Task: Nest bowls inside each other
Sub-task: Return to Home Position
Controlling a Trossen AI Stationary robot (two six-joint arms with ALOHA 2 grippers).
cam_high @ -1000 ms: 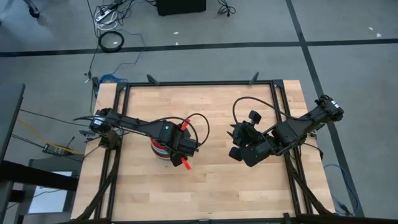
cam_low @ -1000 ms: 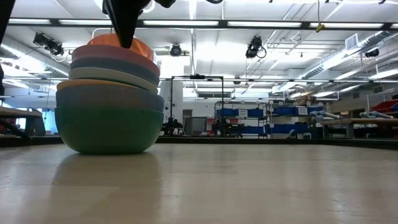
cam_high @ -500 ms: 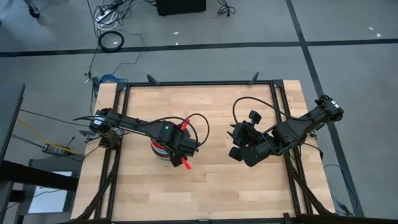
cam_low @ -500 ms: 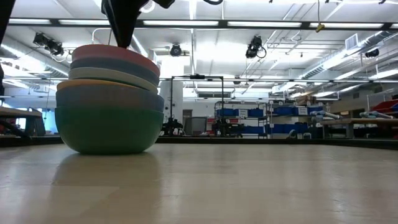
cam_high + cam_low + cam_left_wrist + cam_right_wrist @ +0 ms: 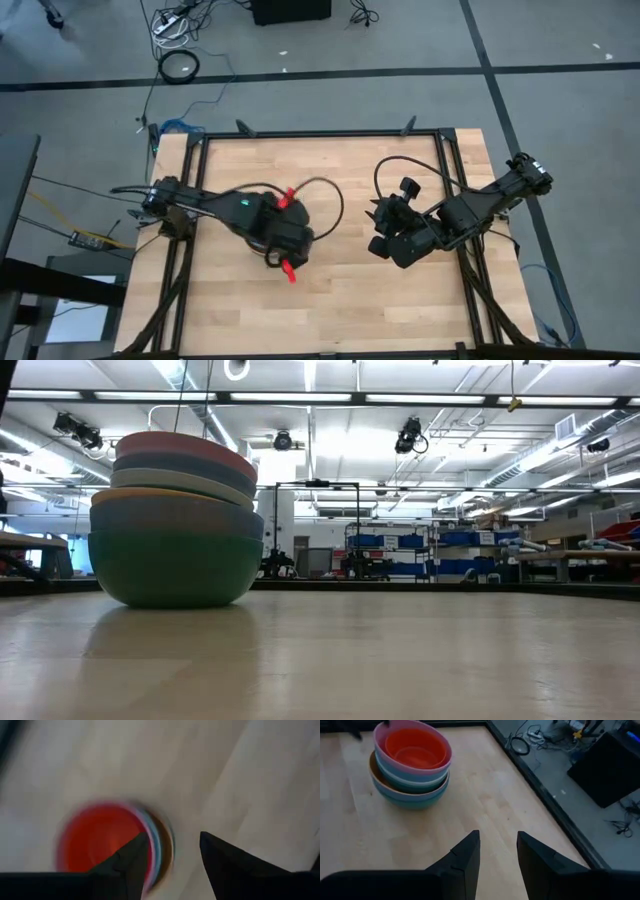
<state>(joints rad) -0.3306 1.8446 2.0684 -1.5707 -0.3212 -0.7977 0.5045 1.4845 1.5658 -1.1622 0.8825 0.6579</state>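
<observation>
Left gripper (image 5: 173, 836), right gripper (image 5: 497, 834): fingers parted.

Seen from overhead: my left arm (image 5: 215, 204) reaches in from the left edge of the wooden table (image 5: 340, 300), with my left gripper (image 5: 283, 246) blurred left of centre. My right arm (image 5: 480, 205) enters from the right edge, and my right gripper (image 5: 385, 240) sits right of centre, well apart from the left. Cables (image 5: 180, 65) lie on the floor beyond.

The stack of bowls (image 5: 102, 842) is blurring just beneath the left tool (image 5: 172, 840), its rim colours running together, while from above the left arm (image 5: 215, 204) is hiding nearly all of it.
</observation>
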